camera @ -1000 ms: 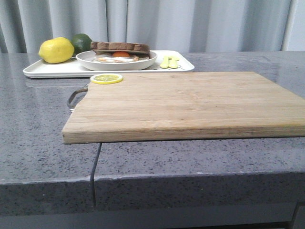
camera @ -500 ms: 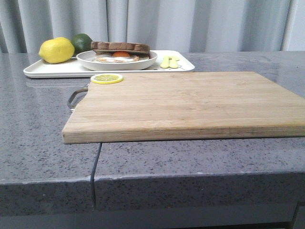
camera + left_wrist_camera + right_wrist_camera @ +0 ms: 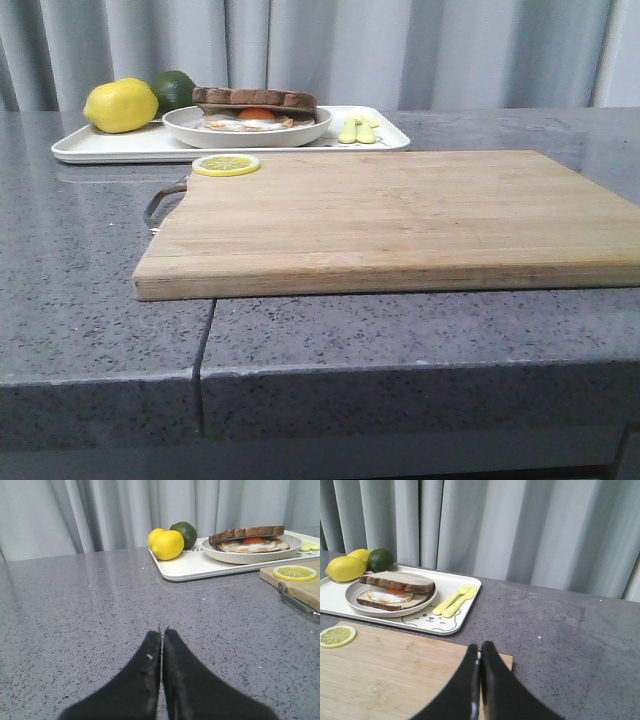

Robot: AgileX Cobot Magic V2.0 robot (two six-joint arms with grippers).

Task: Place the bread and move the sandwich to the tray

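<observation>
1. Sandwich [image 3: 396, 590]: an upper bread slice [image 3: 397, 581] is laid over the fried egg, carried on a round white plate [image 3: 247, 128].
2. Tray [image 3: 465, 586]: set at the far left of the grey counter [image 3: 90, 260]; the plate, two lemons [image 3: 167, 544], a lime [image 3: 183, 532] and pale yellow cutlery [image 3: 455, 601] are held on it.
3. Cutting board [image 3: 400, 215]: placed nearer; a lemon slice [image 3: 226, 165] is borne at its far left corner.
4. Left hand [image 3: 161, 635]: clenched on nothing, over bare counter.
5. Right hand [image 3: 479, 652]: clenched on nothing, above the board's edge.

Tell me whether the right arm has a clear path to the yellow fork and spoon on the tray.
Probably yes. The right gripper, jaws shut, hangs over the cutting board, and nothing stands between it and the fork and spoon at the tray's near end, beside the sandwich plate. The jaws would have to open first.
</observation>
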